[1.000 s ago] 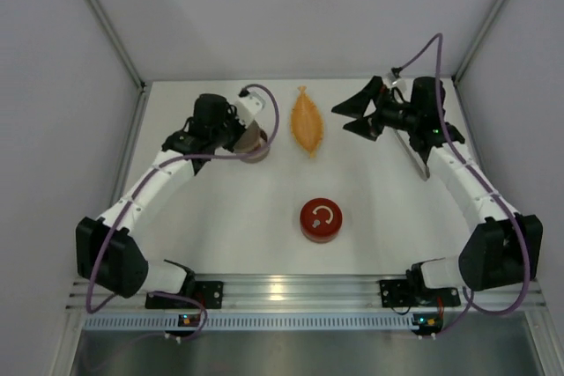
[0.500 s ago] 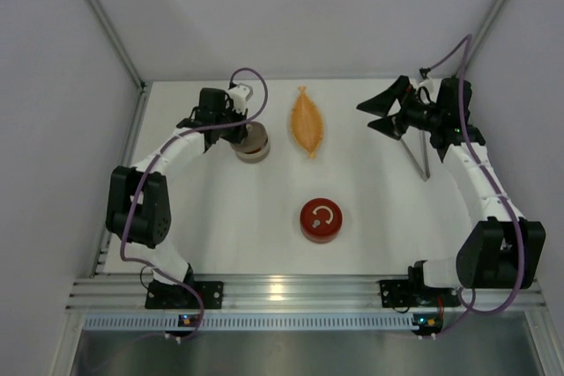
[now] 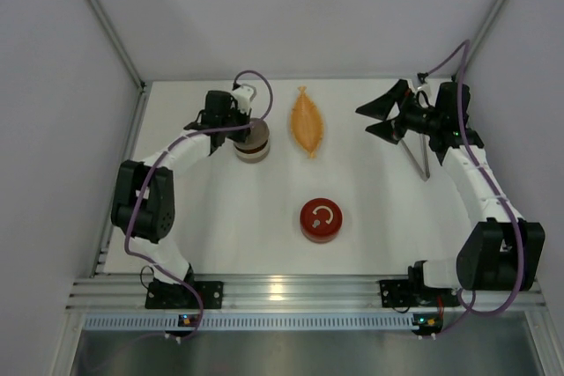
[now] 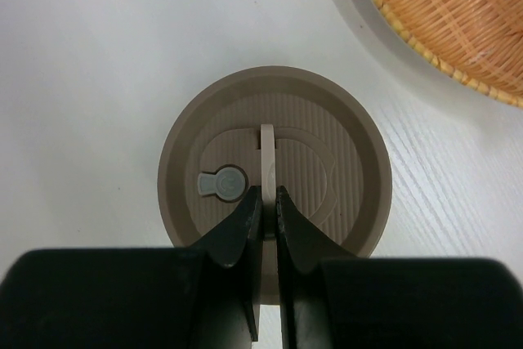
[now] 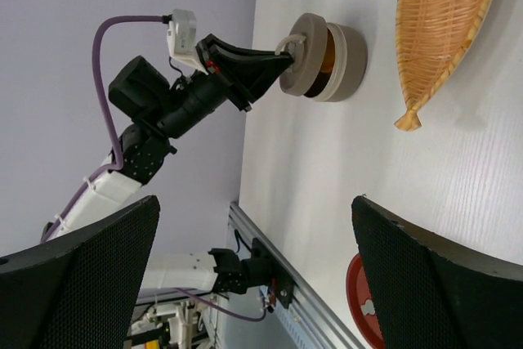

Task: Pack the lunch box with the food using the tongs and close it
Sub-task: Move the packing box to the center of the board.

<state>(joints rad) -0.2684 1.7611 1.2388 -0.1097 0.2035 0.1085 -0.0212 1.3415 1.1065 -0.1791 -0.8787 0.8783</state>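
Now left claw [image 4: 267, 195] clenches the tab of the lid [image 4: 331, 132]; lower it onto the box, gently. Right claw [image 3: 379, 115] hangs released.

Matt beige plastic lid [image 4: 327, 161], finely ribbed; dish [image 4: 458, 14] of woven orange wicker; table [image 4: 98, 63] white, faintly grained, matt.

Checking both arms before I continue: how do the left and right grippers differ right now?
The left gripper is shut on the thin upright tab of the beige lid; the right gripper stands wide open, holding nothing. The left one sits beside the orange dish; the right one is at the right side, near the tongs. Both are black two-finger grippers over the far half of the table.
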